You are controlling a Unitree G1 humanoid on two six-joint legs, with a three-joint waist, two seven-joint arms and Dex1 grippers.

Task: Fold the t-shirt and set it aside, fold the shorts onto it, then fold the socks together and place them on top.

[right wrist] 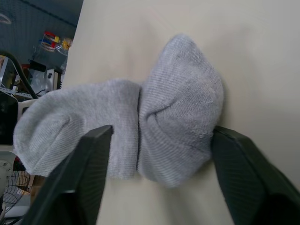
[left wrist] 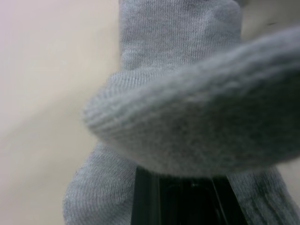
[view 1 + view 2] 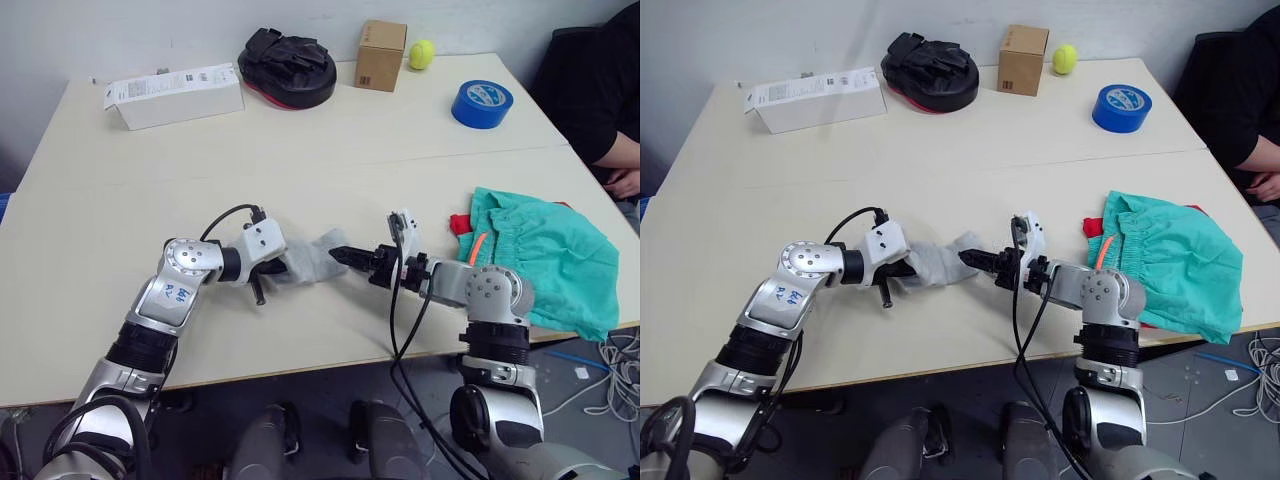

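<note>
Grey socks lie bunched on the pale worktop, near its front edge, between the two arms. Left gripper is at one end of the bundle; in the left wrist view sock fabric drapes over and around one black finger, and the fingers are closed on it. Right gripper points at the other end; in the right wrist view its fingers stand apart, one on either side of the folded sock ends, one of them touching the fabric. Teal-green shorts with an orange drawstring lie spread at the robot's right on the worktop, on top of the red t-shirt, of which little but an edge shows. Along the far side: a white carton, a black padded mitt, a small cardboard box, a yellow-green tennis ball and a blue tape roll. A person's dark sleeve is at the far right.
</note>
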